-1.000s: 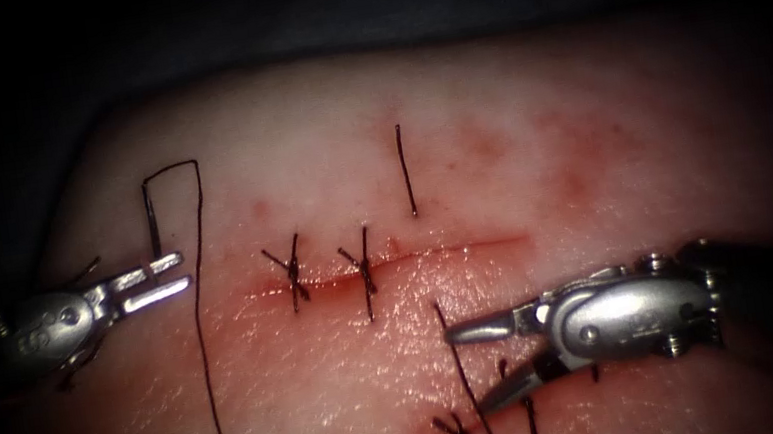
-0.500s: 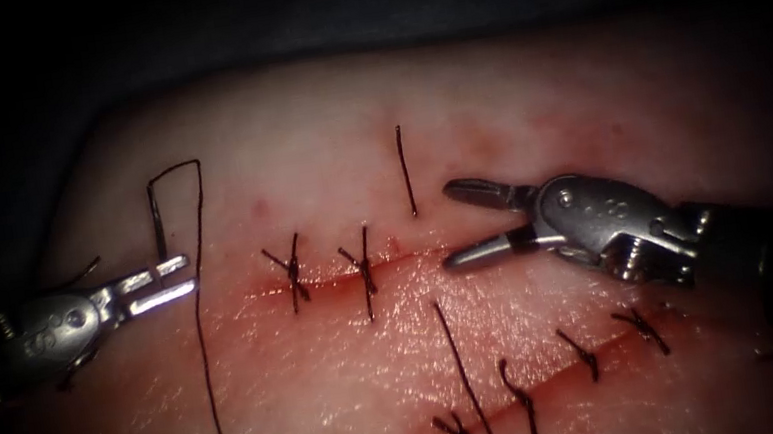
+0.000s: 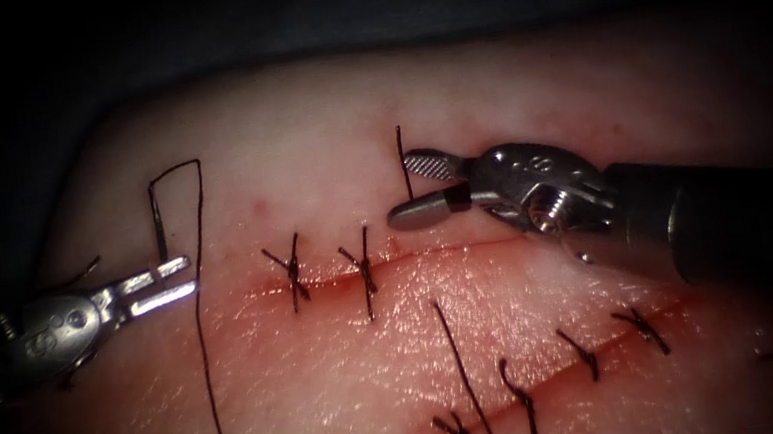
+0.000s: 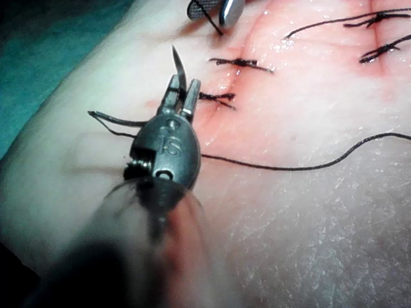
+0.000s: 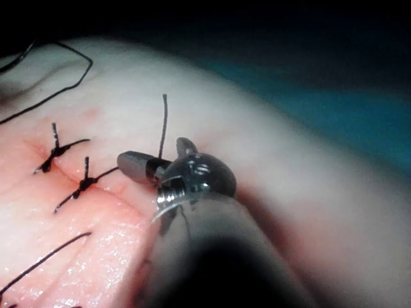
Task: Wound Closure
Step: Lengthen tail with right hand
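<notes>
- Holding the needle (image 3: 157, 219), the left pincer (image 3: 159, 283) sat left of the cut (image 3: 393, 260), clamped well away from the needle's back end; its point stuck up, free of the tissue (image 3: 330, 387).
- Long thread (image 3: 206, 353) ran from the needle down the tissue, and its end was cut off at the edge.
- The right pincer (image 3: 411, 188) was apart around a short upright thread end (image 3: 401, 149), holding nothing.
- Its shaft hid part of the tissue behind it.
</notes>
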`<state>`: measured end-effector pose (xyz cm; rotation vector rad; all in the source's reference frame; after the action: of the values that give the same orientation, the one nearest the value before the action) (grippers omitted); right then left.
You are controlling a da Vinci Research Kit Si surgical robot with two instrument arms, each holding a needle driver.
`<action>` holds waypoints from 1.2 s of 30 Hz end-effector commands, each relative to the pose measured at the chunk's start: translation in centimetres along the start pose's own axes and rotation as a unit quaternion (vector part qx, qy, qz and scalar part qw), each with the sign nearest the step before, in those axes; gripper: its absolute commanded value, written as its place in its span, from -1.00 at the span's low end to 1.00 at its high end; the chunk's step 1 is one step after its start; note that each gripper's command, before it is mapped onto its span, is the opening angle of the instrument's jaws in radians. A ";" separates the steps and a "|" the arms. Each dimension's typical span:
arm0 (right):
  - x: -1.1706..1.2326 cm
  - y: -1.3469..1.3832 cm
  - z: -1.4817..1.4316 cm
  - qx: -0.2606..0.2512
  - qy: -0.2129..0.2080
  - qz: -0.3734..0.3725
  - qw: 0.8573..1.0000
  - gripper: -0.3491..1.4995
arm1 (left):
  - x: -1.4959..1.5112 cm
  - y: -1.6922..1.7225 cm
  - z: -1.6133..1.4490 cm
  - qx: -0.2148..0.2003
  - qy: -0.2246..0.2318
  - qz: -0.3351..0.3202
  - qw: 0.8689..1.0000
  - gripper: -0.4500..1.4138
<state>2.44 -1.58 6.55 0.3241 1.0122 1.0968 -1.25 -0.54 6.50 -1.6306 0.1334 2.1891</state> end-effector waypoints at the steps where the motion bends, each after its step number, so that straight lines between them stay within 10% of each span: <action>1: 0.10 -0.02 0.11 -0.003 0.007 0.002 1.000 0.75 | 0.00 -0.03 0.08 0.000 0.001 0.001 1.000 -1.00; 7: 0.39 -0.12 0.06 0.009 0.053 0.023 0.998 0.75 | -0.01 -0.03 0.11 -0.002 0.000 0.001 1.000 -1.00; 9: 0.42 -0.14 0.06 0.015 0.052 0.039 0.998 0.13 | -0.01 -0.03 0.11 -0.001 0.000 0.001 1.000 -1.00; 11: 0.42 -0.12 0.06 0.030 0.051 0.070 0.996 -0.93 | -0.01 -0.02 0.11 -0.001 -0.001 0.002 1.000 -1.00; 12: 0.41 -0.10 0.06 0.031 0.047 0.084 0.995 -1.00 | -0.01 -0.02 0.11 -0.002 -0.002 0.002 1.000 -1.00; 36: 0.64 -0.04 0.00 0.021 0.062 0.121 0.990 -1.00 | -0.04 -0.05 0.12 -0.006 -0.002 0.001 1.000 -1.00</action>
<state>2.41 -1.13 6.18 0.4250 1.1228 1.3317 -1.26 -0.52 6.55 -1.6298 0.1179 2.2017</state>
